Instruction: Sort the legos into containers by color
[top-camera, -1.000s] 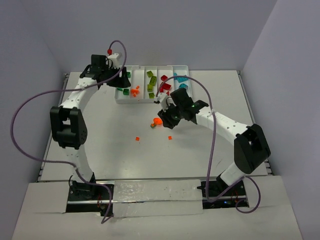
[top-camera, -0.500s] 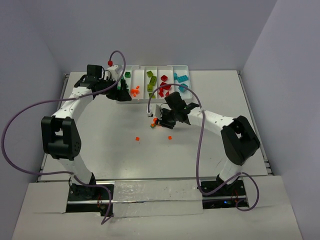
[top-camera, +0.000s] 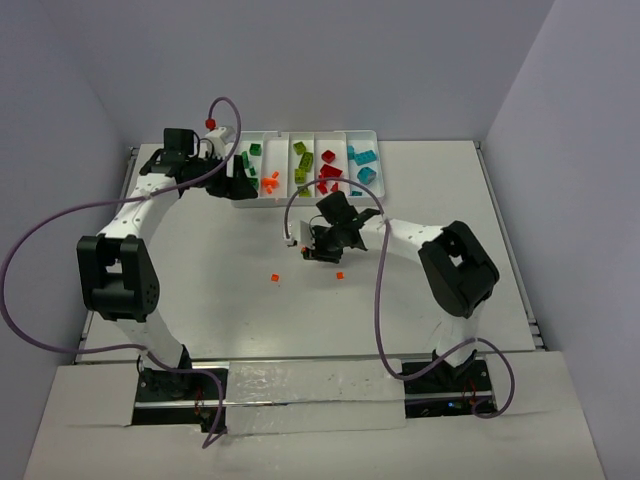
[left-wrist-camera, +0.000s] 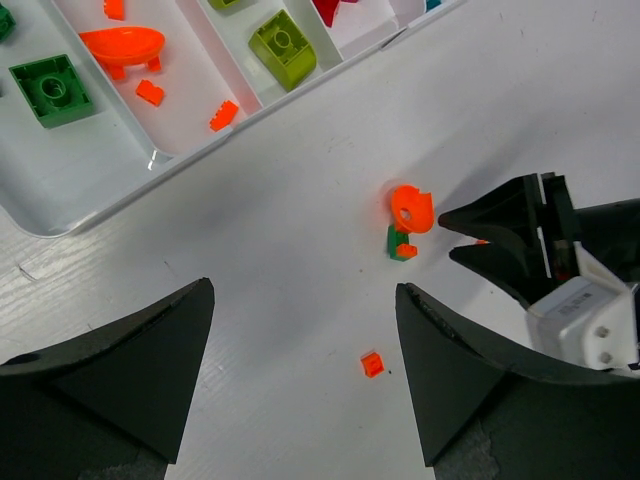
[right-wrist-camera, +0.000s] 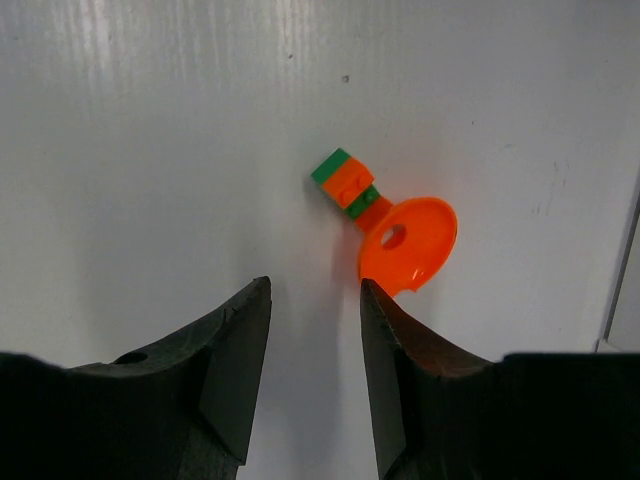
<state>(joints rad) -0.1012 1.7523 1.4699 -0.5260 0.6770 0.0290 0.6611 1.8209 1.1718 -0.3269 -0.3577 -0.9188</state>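
An orange disc piece (right-wrist-camera: 410, 240) joined to a small green-and-orange stack (right-wrist-camera: 345, 183) lies on the table. My right gripper (right-wrist-camera: 313, 287) is open and empty just short of it, its right fingertip close to the disc's edge. In the top view the right gripper (top-camera: 312, 245) covers most of this piece. My left gripper (left-wrist-camera: 303, 290) is open and empty above the table, beside the near left corner of the white tray (left-wrist-camera: 130, 185). It sees the disc (left-wrist-camera: 411, 208) and a tiny orange brick (left-wrist-camera: 372, 363). The tray (top-camera: 345, 133) holds dark green, orange, lime, red and teal bricks, one colour per compartment.
Two tiny orange bits (top-camera: 275, 277) (top-camera: 340, 274) lie loose in front of the right gripper. The left gripper (top-camera: 238, 188) hangs over the tray's near left corner. Purple cables loop from both arms. Walls close the table in at the back and sides.
My right gripper has moved down and slightly left, up to the orange disc piece. My left gripper has drawn back from above the tray's left compartment to its near edge.
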